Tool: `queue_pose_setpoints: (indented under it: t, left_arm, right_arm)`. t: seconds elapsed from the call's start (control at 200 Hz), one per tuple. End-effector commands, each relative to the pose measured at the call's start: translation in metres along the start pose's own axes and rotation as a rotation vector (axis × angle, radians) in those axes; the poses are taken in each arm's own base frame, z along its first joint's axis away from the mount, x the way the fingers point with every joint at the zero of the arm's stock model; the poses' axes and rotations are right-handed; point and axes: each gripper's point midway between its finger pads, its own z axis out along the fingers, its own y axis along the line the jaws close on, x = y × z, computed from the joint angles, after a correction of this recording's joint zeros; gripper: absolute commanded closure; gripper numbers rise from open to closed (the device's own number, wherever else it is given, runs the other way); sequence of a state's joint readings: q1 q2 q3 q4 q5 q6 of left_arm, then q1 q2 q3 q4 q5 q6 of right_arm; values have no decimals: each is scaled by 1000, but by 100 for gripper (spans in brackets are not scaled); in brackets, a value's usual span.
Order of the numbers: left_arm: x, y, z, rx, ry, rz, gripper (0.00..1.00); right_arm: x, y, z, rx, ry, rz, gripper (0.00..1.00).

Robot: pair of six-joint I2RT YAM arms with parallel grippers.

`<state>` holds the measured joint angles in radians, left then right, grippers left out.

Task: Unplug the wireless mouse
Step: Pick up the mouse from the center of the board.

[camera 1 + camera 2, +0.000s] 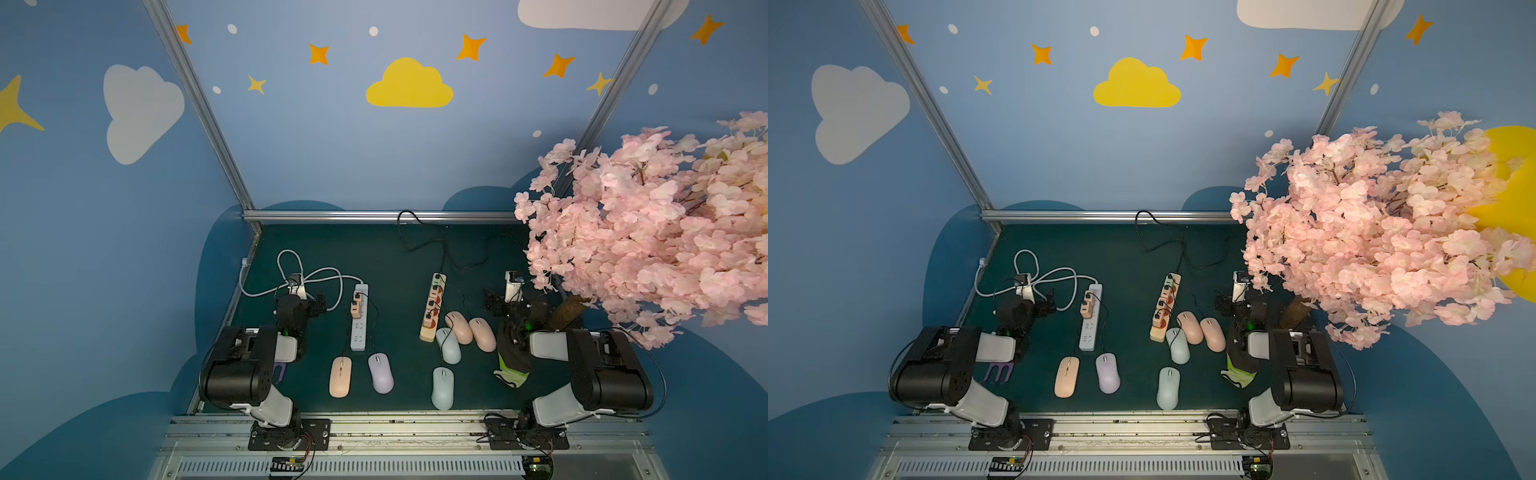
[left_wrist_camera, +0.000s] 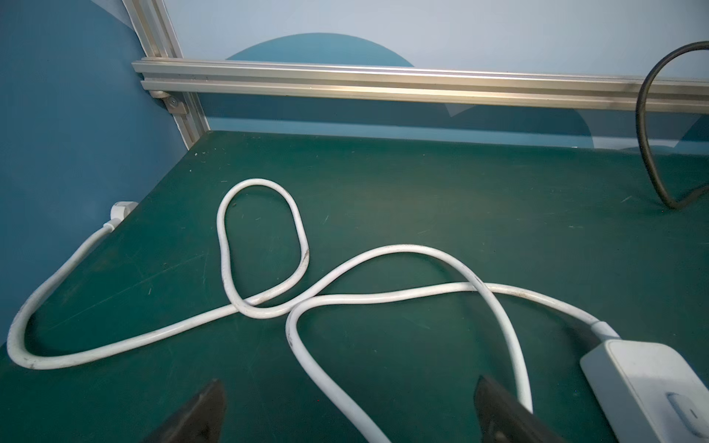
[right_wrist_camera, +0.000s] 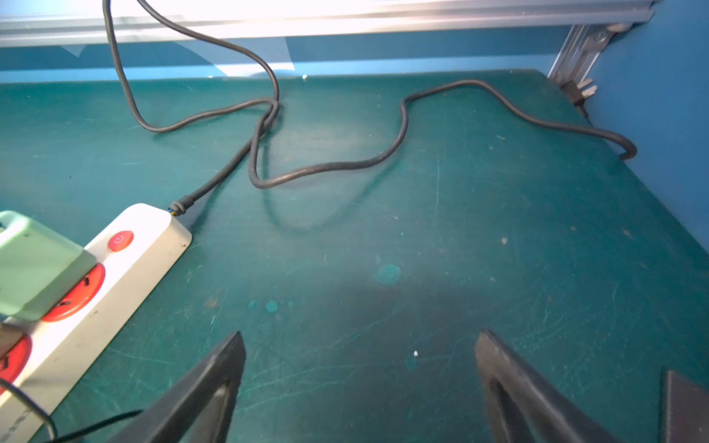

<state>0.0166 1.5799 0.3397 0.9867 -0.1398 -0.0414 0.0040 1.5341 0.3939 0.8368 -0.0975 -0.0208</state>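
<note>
Left gripper (image 2: 351, 406): jaws wide apart, gripping nothing, low over the mat (image 2: 441, 199) with the white cord (image 2: 383, 295) looping underneath.
Right gripper (image 3: 360, 368): jaws spread as well, empty, bare mat ahead.
Mice: all near the front edge, each on a thin lead. The pink mouse (image 1: 340, 377) and purple mouse (image 1: 380, 372) run to the left strip (image 1: 359, 318). Four more mice (image 1: 459, 327) bunch by the right strip (image 1: 432, 307).
Plugs: two pink plugs (image 1: 356, 302) sit on the left strip's far half. A row of four fills the right strip, the green plug (image 3: 38, 264) farthest out.
Axis: both strips run near-to-far, away from the robot, the right one slightly slanted.
Key relation: each strip lies inboard of its gripper. The left strip is to the left gripper's right, with its far end just beside the jaws. The right strip is to the right gripper's left.
Nearer arm: left for the left strip, right for the right strip. Which mouse is meant, I can't tell.
Next, I'd judge: swing inward, straddle a plug, lift straight up.
</note>
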Motion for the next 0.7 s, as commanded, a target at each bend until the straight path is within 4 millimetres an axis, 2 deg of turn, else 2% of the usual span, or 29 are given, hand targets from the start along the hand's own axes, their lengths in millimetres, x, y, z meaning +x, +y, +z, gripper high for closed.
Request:
queue_pose_setpoints:
  t: [0.0,0.696]
  left_arm:
    - [-4,1,1,-9,-8,-2,0]
    - [-3,0,-1,-8,-15,3,0]
  right_arm:
    - [-4,2,-1,-11,-39,-3,7]
    - [-6,0,-3,-47,-52,23,7]
